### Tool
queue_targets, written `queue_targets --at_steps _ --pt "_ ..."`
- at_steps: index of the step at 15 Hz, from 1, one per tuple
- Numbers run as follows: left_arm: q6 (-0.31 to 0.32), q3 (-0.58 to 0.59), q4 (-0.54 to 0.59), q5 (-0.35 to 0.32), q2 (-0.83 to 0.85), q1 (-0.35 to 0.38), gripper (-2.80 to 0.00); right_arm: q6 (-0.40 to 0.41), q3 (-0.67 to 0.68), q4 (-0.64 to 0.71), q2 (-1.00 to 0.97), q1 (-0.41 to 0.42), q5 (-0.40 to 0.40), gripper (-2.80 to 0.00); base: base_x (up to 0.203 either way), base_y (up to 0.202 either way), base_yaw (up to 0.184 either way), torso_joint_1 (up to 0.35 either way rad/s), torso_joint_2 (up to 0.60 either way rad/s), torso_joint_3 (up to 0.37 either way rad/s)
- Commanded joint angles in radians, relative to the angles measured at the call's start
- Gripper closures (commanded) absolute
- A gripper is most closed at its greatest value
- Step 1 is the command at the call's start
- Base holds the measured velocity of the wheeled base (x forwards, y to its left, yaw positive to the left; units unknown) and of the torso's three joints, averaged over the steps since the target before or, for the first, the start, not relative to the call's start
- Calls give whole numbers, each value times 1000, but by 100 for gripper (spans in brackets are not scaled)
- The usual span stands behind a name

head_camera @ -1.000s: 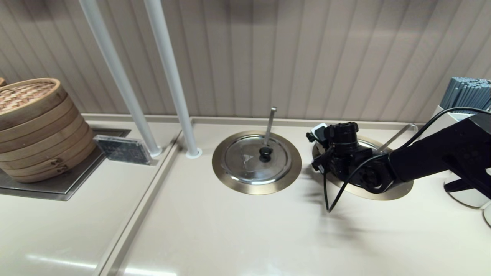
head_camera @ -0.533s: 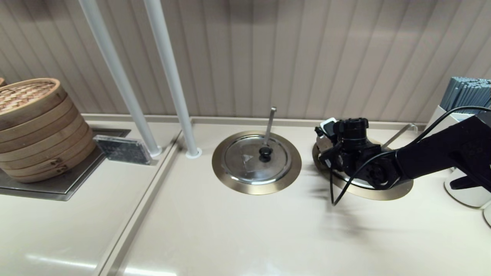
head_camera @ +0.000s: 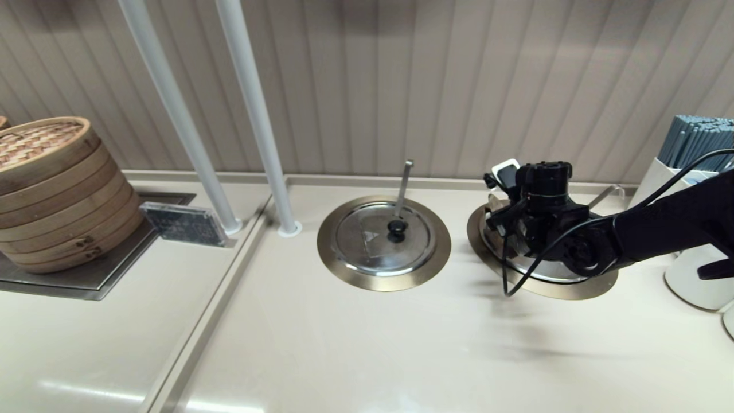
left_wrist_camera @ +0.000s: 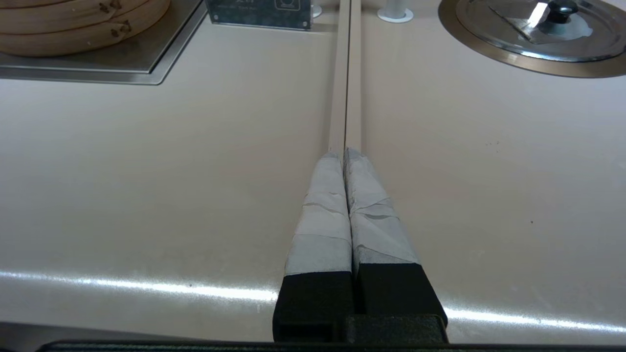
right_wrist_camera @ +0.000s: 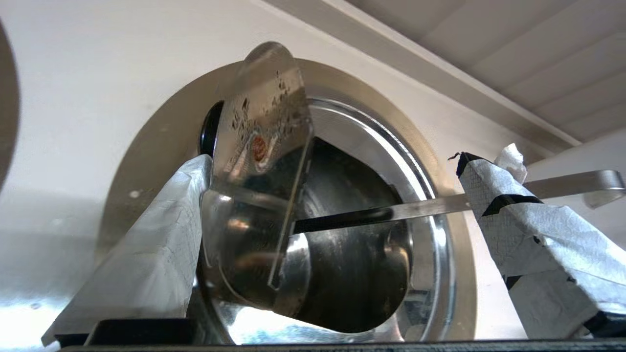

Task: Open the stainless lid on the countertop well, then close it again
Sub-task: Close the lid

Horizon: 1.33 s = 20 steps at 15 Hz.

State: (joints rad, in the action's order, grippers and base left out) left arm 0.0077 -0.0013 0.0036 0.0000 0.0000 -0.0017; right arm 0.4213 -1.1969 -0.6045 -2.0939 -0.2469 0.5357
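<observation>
The stainless lid [right_wrist_camera: 264,127] has its hinged half folded up, standing almost upright over the countertop well [right_wrist_camera: 352,274]. The well's inside is dark and its brass ring [head_camera: 596,284] lies around it. My right gripper [right_wrist_camera: 332,161] hovers over the well, open wide. One taped finger [right_wrist_camera: 161,230] rests against the raised half on its knob side, and the black knob [right_wrist_camera: 210,132] peeks out behind. The broad slanted ladle handle [right_wrist_camera: 420,208] crosses the opening towards the other finger [right_wrist_camera: 513,220]. My left gripper [left_wrist_camera: 345,152] is shut on nothing, low over the bare counter.
A second lid [head_camera: 383,238] with a thin vertical ladle handle [head_camera: 404,183] lies closed in the middle well. Bamboo steamers [head_camera: 51,189] stand at the left, two white poles [head_camera: 258,126] rise behind, and a chopstick holder [head_camera: 697,143] stands at the right.
My right gripper has moved to the right and a little towards the wall, across the right-hand well. The left arm has not moved.
</observation>
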Motion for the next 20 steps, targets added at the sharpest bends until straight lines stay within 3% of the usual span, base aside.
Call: queue_targets --at_steps 1,5,11,15,17,20 --pt "0 0 1 0 0 0 0 6 16 -30 21 28 3 -280 0 0 0 0 0 0" --pt "0 0 -1 0 0 0 0 9 112 -71 84 72 1 -280 0 0 0 0 0 0" --pt "0 0 0 0 0 0 0 68 363 -220 220 184 -7 -280 0 0 0 0 0 0" --pt "0 1 -1 0 0 0 0 64 398 -236 294 222 -26 -280 0 0 0 0 0 0" --pt "0 0 -1 0 0 0 0 46 396 -234 323 221 -51 -280 0 0 0 0 0 0" --pt "0 0 -1 0 0 0 0 -68 396 -211 316 225 -67 -280 0 0 0 0 0 0"
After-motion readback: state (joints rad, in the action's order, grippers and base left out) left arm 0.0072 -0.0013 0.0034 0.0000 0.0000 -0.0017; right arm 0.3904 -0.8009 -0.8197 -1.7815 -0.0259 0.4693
